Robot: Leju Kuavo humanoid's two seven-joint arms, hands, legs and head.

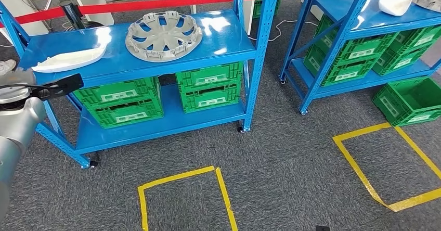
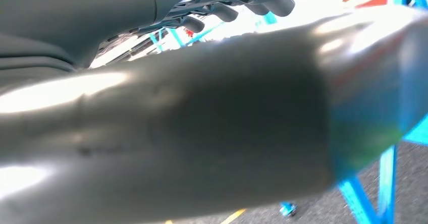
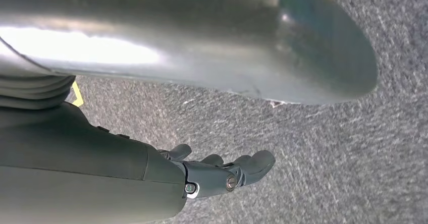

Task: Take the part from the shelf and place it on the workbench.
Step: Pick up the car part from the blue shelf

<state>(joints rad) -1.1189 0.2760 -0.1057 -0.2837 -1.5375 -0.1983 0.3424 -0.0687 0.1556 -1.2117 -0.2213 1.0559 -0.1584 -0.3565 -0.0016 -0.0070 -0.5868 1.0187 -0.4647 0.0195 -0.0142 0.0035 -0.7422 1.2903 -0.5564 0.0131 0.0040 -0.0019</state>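
You see green crates (image 1: pixel 124 104) stacked on the lower level of the blue rack, with more (image 1: pixel 359 54) under the second rack. One crate (image 1: pixel 411 100) sits on the grey carpet (image 1: pixel 291 163). Yellow tape squares (image 1: pixel 182 194) mark the floor. A red barrier strip (image 1: pixel 156 3) runs behind.

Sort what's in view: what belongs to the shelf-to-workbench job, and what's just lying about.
Job: shelf; hubcap and white part on its top, either may be the part meant; left hand; right hand.

Lying about: green crates under the shelf; second shelf; red barrier tape; yellow floor tape.
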